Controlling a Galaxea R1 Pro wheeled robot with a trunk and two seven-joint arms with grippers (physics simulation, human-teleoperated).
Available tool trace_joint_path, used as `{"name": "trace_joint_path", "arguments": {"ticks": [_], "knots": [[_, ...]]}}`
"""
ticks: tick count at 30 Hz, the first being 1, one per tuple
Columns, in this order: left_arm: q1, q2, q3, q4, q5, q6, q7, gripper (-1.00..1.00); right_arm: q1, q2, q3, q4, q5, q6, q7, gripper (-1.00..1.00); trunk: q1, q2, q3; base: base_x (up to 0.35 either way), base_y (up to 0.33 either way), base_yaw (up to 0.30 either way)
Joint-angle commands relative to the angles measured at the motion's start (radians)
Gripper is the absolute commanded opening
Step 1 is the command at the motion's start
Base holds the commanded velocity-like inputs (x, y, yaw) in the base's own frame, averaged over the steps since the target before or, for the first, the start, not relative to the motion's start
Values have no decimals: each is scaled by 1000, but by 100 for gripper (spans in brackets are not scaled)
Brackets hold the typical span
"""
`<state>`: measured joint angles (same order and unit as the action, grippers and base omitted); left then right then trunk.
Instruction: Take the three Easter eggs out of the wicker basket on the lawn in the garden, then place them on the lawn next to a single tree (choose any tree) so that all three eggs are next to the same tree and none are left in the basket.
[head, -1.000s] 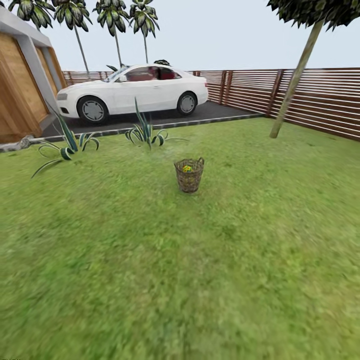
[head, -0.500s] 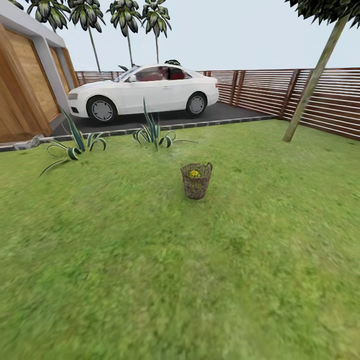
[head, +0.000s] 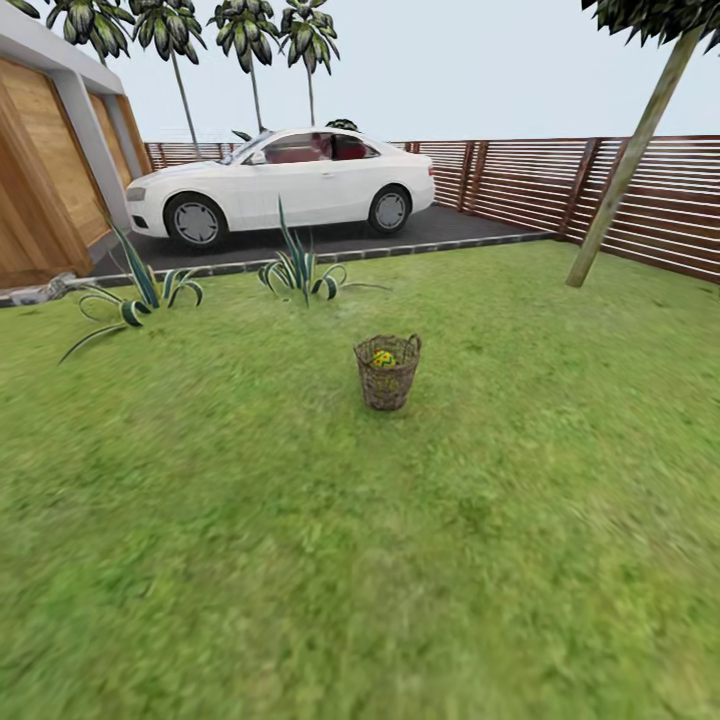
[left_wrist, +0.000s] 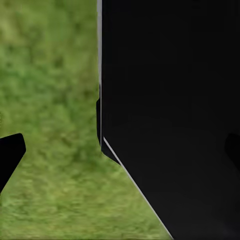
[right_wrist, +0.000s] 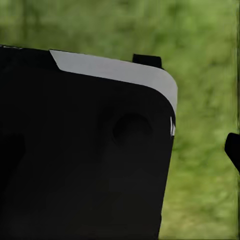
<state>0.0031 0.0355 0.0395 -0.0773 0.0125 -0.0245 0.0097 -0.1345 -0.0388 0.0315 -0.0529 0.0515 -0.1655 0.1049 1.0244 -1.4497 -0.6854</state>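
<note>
The wicker basket (head: 387, 374) stands upright on the lawn (head: 300, 560), a few metres ahead in the head view. Yellow Easter eggs (head: 384, 357) show inside its rim; how many I cannot tell. The tree (head: 622, 170), a leaning pale trunk, rises at the far right beside the fence. In the left wrist view my left gripper (left_wrist: 120, 150) hangs open over grass beside a black part of my body, one fingertip (left_wrist: 10, 156) showing. The right wrist view has my right gripper (right_wrist: 120, 150) open too, with one fingertip (right_wrist: 233, 150) over grass.
A white car (head: 280, 185) is parked on the dark driveway (head: 440, 228) behind a grey stone edge. Two spiky agave plants (head: 298, 268) (head: 135, 295) grow at the lawn's far edge. A wooden slat fence (head: 660, 215) bounds the right side, and a garage (head: 45, 190) stands at the left.
The whole head view has shifted as the camera moved; the basket now sits lower and slightly larger in the picture. Nothing in the garden itself has moved.
</note>
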Motion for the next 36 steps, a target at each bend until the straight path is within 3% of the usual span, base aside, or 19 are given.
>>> {"name": "trace_joint_path", "arguments": {"ticks": [1,36], "knots": [[0,0,4,-1,1,-2,1,100,0,-1,2,1,6,-3,1,100,1,0,-1,329,-89,-12],[0,0,5,-1,1,-2,1,100,0,4,3,-1,9,-4,1,100,1,0,-1,330,-89,0]]}}
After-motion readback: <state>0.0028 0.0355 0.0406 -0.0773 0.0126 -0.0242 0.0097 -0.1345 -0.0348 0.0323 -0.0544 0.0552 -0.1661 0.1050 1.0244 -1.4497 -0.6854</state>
